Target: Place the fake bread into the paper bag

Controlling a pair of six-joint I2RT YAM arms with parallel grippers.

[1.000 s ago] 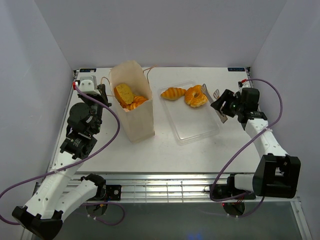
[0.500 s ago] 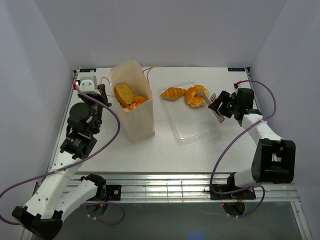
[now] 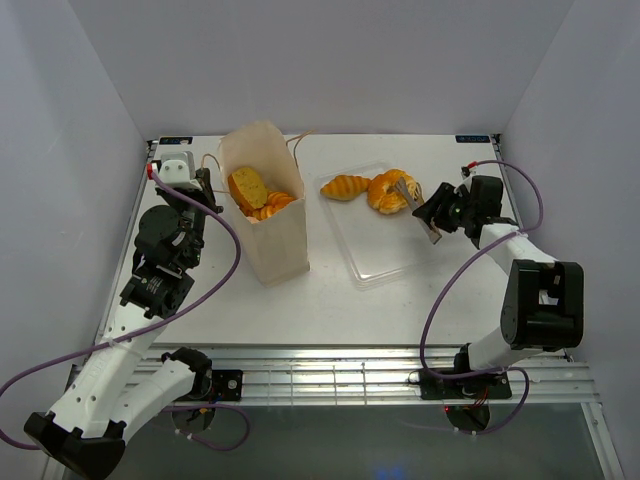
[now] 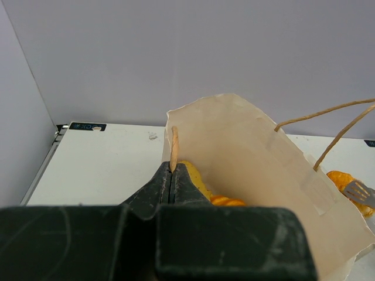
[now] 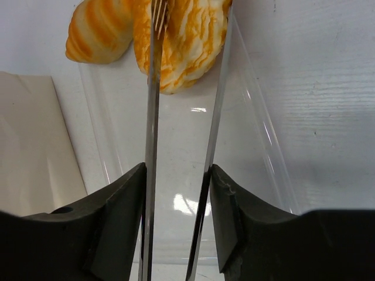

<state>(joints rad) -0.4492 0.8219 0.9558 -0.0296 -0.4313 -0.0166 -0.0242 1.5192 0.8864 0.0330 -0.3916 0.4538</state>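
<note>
White table (image 3: 330, 290), paper bag (image 3: 268, 215) pastries visible overhead, right wrist croissant (image 5: 181, 44)

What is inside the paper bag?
In the paper bag you can see an orange loaf and an orange striped pastry beside it. Anything deeper down is hidden by the bag's walls and those pieces.

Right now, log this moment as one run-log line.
left gripper: shut on paper bag rim | right gripper: closing tongs on round pastry in clear tray | bag: some bread inside
</note>
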